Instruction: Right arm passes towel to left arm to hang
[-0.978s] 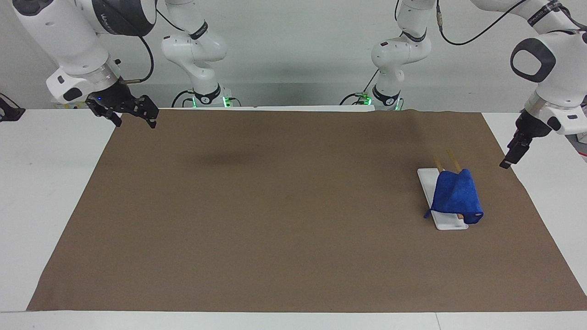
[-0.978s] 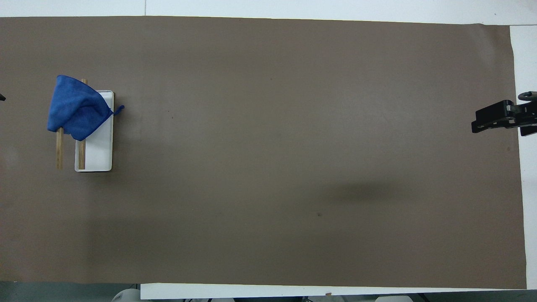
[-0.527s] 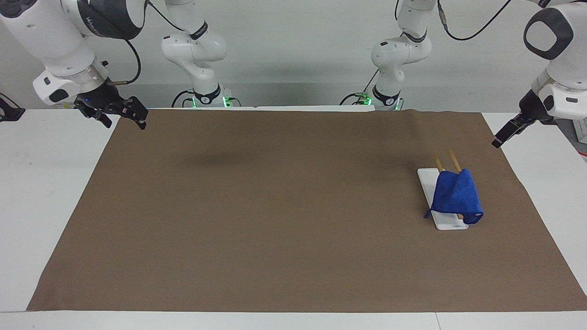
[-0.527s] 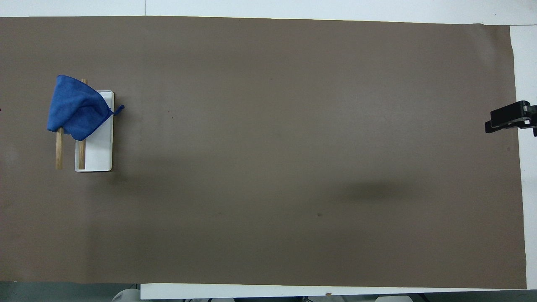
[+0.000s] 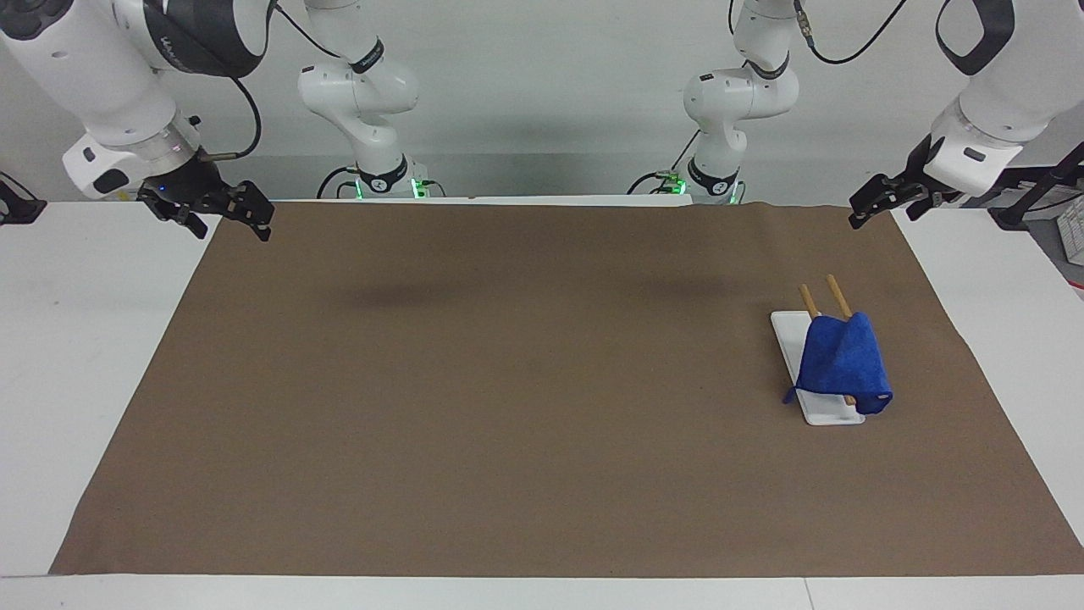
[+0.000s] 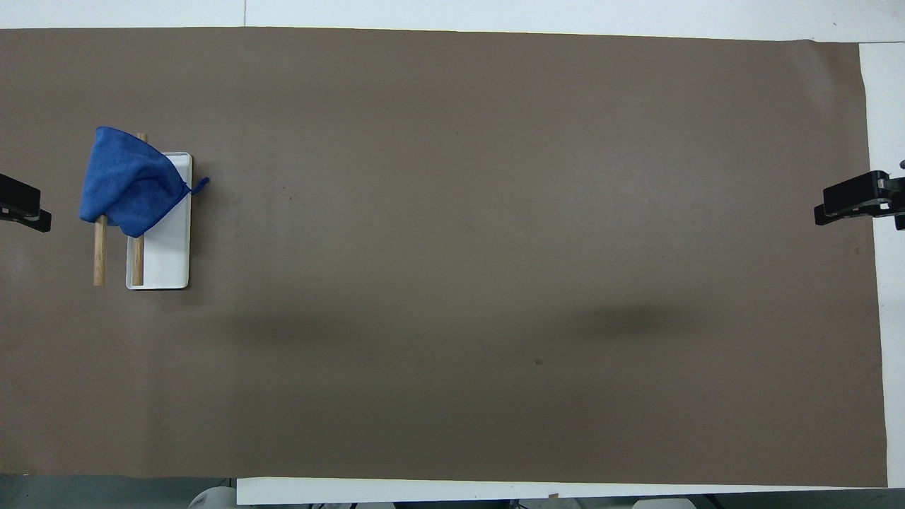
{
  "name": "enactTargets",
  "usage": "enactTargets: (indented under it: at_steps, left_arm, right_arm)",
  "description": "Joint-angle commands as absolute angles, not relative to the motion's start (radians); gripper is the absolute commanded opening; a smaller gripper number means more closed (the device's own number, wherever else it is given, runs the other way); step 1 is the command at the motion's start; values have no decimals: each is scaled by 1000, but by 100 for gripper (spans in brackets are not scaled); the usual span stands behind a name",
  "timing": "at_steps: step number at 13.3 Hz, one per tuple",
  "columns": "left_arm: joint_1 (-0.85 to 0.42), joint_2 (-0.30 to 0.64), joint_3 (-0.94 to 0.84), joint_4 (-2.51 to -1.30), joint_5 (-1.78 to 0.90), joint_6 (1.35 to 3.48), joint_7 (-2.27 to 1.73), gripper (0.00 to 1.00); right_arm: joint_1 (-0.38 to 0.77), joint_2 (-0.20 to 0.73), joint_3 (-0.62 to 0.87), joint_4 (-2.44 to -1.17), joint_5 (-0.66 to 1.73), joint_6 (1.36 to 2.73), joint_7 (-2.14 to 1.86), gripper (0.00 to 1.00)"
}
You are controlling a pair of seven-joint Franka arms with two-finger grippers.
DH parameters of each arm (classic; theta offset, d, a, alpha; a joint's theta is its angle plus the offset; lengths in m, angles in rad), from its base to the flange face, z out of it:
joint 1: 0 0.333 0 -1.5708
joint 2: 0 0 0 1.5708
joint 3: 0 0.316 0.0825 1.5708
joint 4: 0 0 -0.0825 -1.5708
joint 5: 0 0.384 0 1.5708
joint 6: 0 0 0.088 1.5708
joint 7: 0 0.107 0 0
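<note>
The blue towel [image 5: 843,364] hangs draped over two wooden rods [image 5: 834,290] of a small rack with a white base [image 5: 794,337], toward the left arm's end of the table. In the overhead view the towel [image 6: 131,180] covers the rods' [image 6: 99,254] ends farther from the robots, and its loop tail lies on the white base's [image 6: 166,261] edge. My left gripper [image 5: 857,213] hangs open and empty over the mat's corner, apart from the rack; it also shows in the overhead view [image 6: 35,211]. My right gripper [image 5: 230,224] is open and empty over the mat's edge at the right arm's end, and shows in the overhead view [image 6: 821,205].
A brown mat [image 5: 508,381] covers most of the white table [image 5: 85,339]. Both arm bases [image 5: 381,178] stand at the table's edge nearest the robots. A black stand [image 5: 1029,199] is at the left arm's end.
My left gripper has lifted away from beside the rack and swung toward the robots' edge of the mat. My right gripper has stayed at the mat's edge. The towel has not moved.
</note>
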State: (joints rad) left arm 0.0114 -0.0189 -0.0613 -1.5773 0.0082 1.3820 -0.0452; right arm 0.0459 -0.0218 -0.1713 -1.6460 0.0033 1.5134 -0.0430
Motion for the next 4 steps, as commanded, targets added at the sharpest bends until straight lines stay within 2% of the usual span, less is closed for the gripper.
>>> enactTargets:
  at_steps: [1,4]
  left_arm:
    - [-8,-60,-43,-1626,-8,1413,-6,100]
    - [-3,-71,-44,-1628,-8,1411,-6,100]
  right_arm:
    - [41,-26,-169,-1655,-11,1529,-61,100]
    - [41,-26,-170,-1655,-11,1528,-57,100]
